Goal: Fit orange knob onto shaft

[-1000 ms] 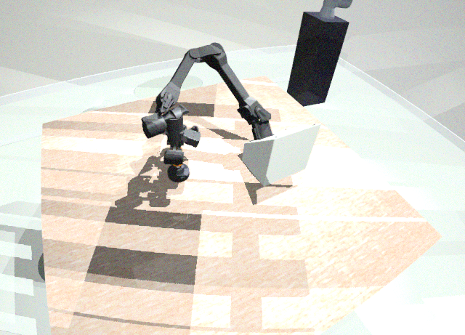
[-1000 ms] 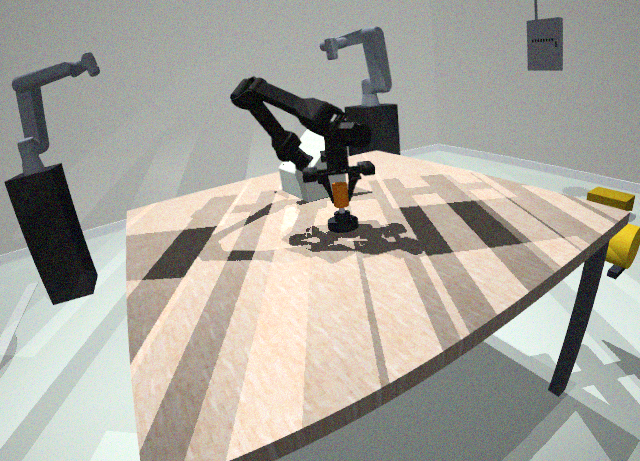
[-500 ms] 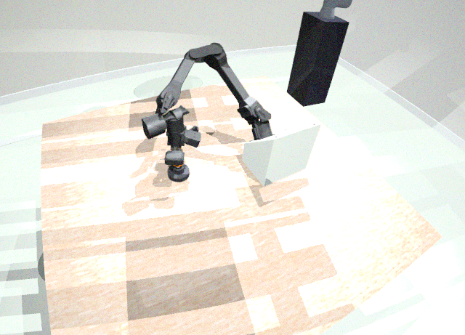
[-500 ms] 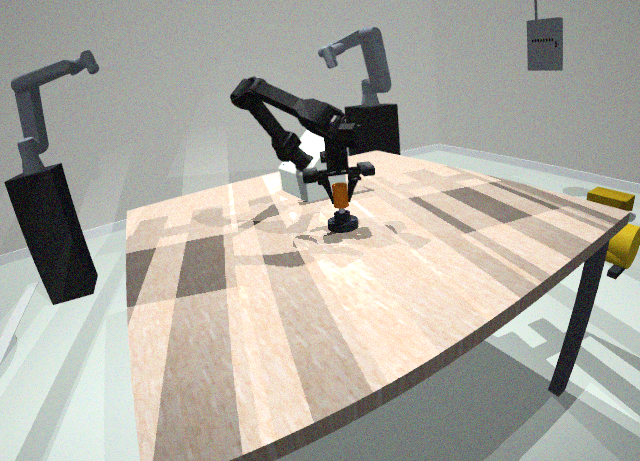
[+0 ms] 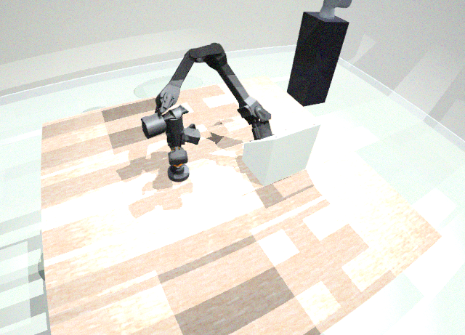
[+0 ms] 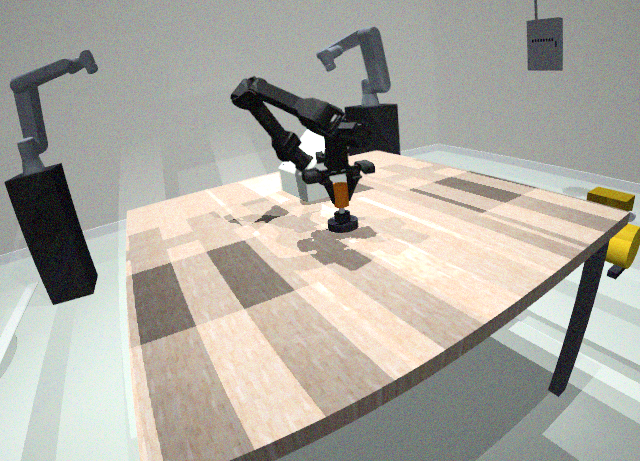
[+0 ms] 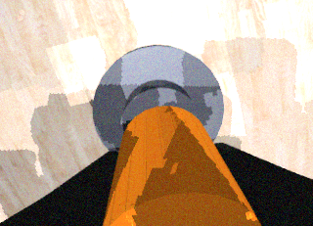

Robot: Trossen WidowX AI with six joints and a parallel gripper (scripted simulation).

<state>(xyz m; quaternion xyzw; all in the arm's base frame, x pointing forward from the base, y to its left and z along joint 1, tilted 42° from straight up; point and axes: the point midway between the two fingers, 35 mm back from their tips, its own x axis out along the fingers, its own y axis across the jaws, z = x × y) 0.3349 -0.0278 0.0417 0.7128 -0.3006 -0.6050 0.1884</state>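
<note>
The orange knob (image 6: 340, 194) (image 7: 168, 172) is upright between the fingers of my gripper (image 5: 177, 158) (image 6: 340, 190) (image 7: 166, 158), which is shut on it. The round dark pedestal (image 5: 178, 174) (image 6: 342, 225) (image 7: 152, 65) stands on the table directly below the knob. In the exterior view a short light piece of the shaft (image 6: 341, 211) shows between the knob's lower end and the pedestal, so the knob is above the pedestal and not down on it. The knob's hole, the shaft's top and both flat sides are hidden; I cannot tell how they line up.
A white box-like block (image 5: 283, 157) (image 6: 310, 186) stands on the table by the arm's base. The wooden table (image 5: 232, 279) (image 6: 330, 311) carries patchy light and shadows. Black plinths (image 5: 317, 57) (image 6: 49, 234) with grey arms stand beyond the table.
</note>
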